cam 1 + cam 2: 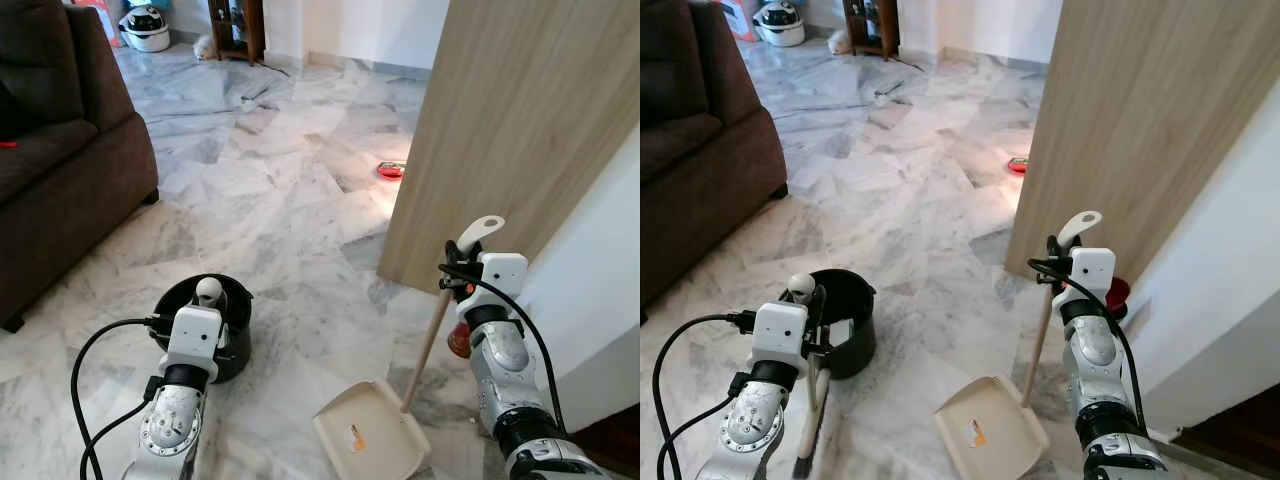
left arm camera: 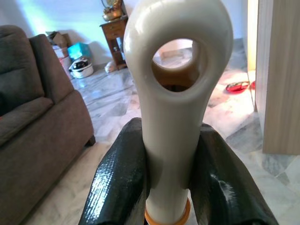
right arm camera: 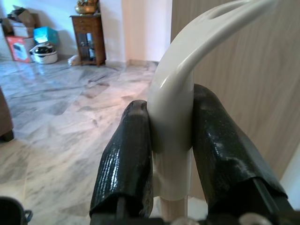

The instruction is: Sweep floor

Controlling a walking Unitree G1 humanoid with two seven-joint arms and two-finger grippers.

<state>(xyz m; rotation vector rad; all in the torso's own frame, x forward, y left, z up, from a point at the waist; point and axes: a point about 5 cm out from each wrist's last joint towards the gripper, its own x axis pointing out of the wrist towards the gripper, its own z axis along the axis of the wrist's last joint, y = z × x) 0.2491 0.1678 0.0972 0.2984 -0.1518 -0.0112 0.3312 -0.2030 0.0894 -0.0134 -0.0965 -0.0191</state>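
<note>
The left gripper point(image 2: 168, 183) is clamped on the cream handle of a broom point(image 2: 176, 93), just under its looped end, with the brush end down on the marble floor point(image 1: 270, 190) beside a black bucket point(image 1: 845, 320). The right gripper point(image 3: 171, 154) pinches the curved white grip of a long-handled dustpan point(image 1: 370, 430), whose cream tray sits flat on the floor in front of a wooden panel point(image 1: 520, 110). A dark brown sofa point(image 1: 60, 150) stands off to the left.
</note>
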